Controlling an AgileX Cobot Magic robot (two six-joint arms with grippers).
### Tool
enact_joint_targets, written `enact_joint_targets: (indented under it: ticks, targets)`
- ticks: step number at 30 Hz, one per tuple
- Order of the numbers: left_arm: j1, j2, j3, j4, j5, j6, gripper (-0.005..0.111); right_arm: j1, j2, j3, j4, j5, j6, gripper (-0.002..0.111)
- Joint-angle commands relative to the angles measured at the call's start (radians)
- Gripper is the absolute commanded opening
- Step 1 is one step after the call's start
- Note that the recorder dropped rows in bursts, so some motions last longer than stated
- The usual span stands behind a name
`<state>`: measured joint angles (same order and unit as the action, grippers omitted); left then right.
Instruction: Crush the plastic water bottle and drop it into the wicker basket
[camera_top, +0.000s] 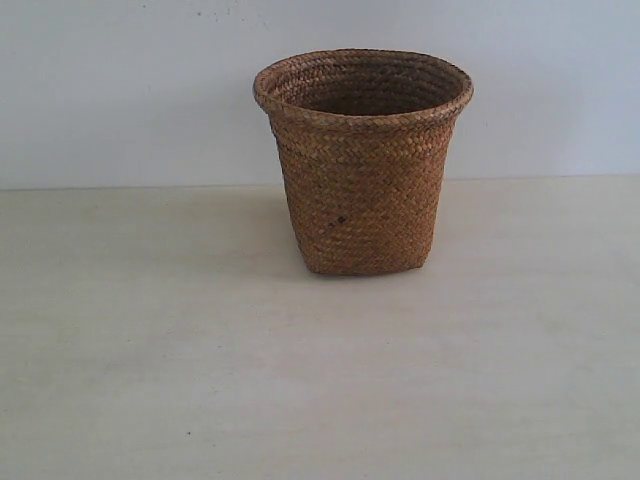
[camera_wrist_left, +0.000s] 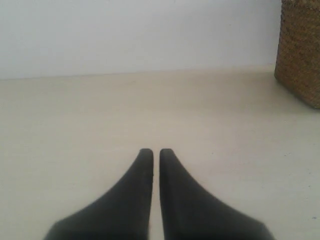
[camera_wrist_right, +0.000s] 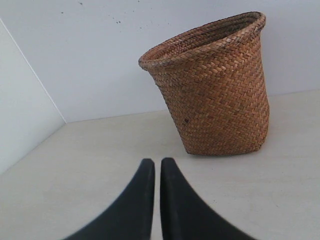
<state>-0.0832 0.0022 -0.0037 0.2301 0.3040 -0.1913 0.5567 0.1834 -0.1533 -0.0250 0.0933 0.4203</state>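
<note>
The brown wicker basket (camera_top: 362, 165) stands upright on the pale table near the back wall, a small dark spot on its side. No plastic water bottle shows in any view; the part of the basket's inside that I can see holds only weave. My left gripper (camera_wrist_left: 156, 151) is shut and empty, well above bare table, with the basket's corner (camera_wrist_left: 300, 50) off to one side. My right gripper (camera_wrist_right: 157, 161) is also shut with nothing in it, pointing toward the basket (camera_wrist_right: 215, 85) a short way ahead. Neither gripper appears in the exterior view.
A plain white wall (camera_top: 120, 90) runs behind the table (camera_top: 300, 380). In the right wrist view a second wall panel (camera_wrist_right: 20, 110) meets it at a corner.
</note>
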Motion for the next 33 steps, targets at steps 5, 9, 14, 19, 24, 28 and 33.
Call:
enact_joint_targets:
  ticks: [5,9,14,19,24,28,33]
  targets:
    - [0.003,-0.002,0.004,-0.182,-0.014,-0.012,0.004,0.0,-0.001,0.003,-0.005,-0.008,-0.002,0.001]
    - [0.003,-0.002,0.004,-0.182,-0.014,-0.012,0.004,0.0,-0.001,0.003,-0.005,-0.007,0.0,0.001]
    - [0.003,-0.002,0.004,-0.182,-0.014,-0.012,0.004,0.0,-0.001,0.003,-0.005,-0.007,0.0,0.001]
    - [0.003,-0.002,0.004,-0.182,-0.014,-0.012,0.004,0.0,-0.001,0.003,-0.005,-0.007,-0.002,0.001]
    - [0.003,-0.002,0.004,-0.182,-0.014,-0.012,0.004,-0.084,-0.033,0.003,-0.036,-0.002,-0.041,0.001]
    - [0.003,-0.002,0.004,-0.182,-0.014,-0.012,0.004,-0.271,-0.105,0.003,-0.036,0.061,-0.041,0.001]
    - [0.003,-0.002,0.004,-0.182,-0.014,-0.012,0.004,-0.489,-0.183,0.003,-0.036,0.236,-0.081,0.001]
